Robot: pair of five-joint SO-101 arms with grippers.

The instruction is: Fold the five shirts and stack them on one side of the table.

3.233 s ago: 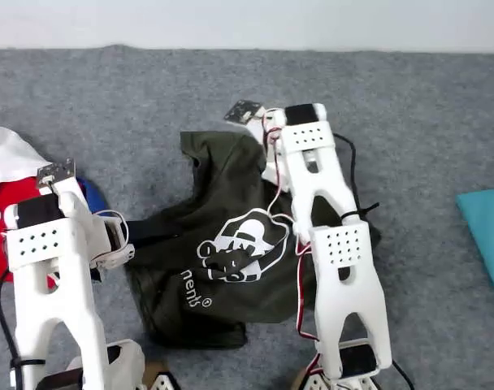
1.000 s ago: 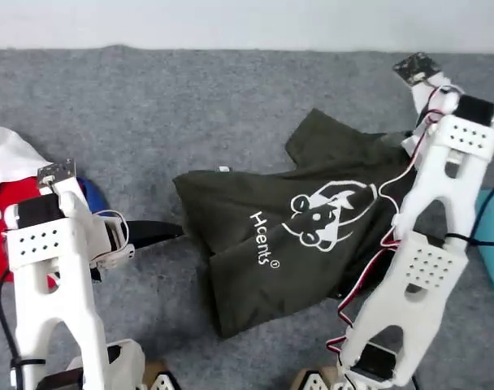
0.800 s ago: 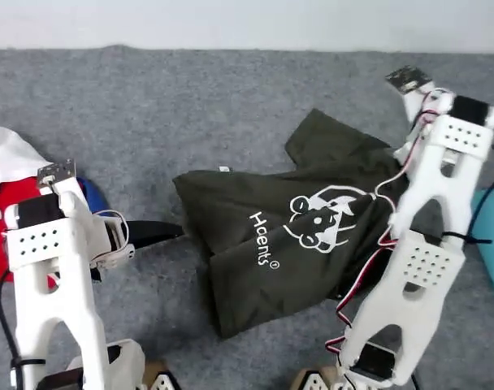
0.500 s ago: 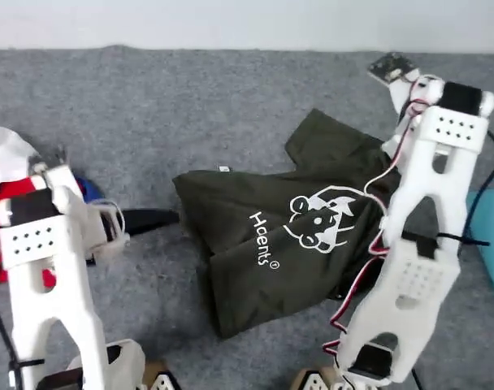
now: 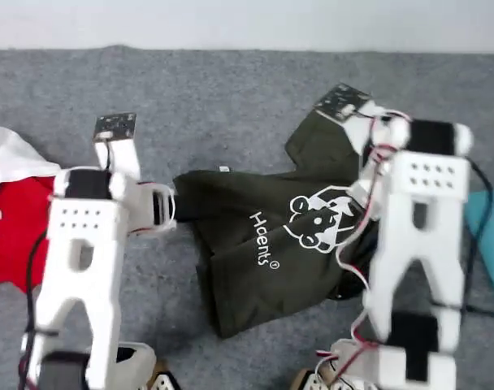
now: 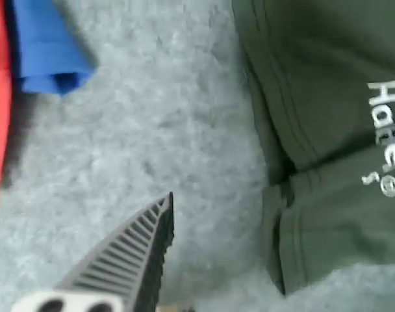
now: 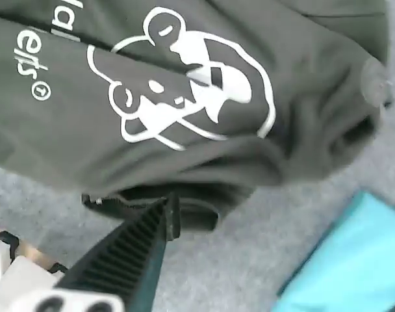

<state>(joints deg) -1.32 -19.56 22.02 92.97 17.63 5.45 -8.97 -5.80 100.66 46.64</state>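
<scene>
Our left claw (image 6: pixel 160 218) hangs over the bare grey bench (image 6: pixel 152 117), just beside the dark green shirt (image 5: pixel 271 244). We cannot tell how wide it stands. Our right claw (image 7: pixel 164 218) is at that shirt's rumpled edge, its width equally unclear. The shirt lies mid-bench, between a red shirt (image 5: pixel 11 231) and a teal shirt (image 5: pixel 487 236).

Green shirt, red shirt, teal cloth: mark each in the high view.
green shirt (image 5: pixel 247 288), high view, plain fabric of its lower front.
red shirt (image 5: pixel 15 231), high view, middle of the red fabric at the table's left edge.
teal cloth (image 5: pixel 492 240), high view, visible strip at the right edge.
</scene>
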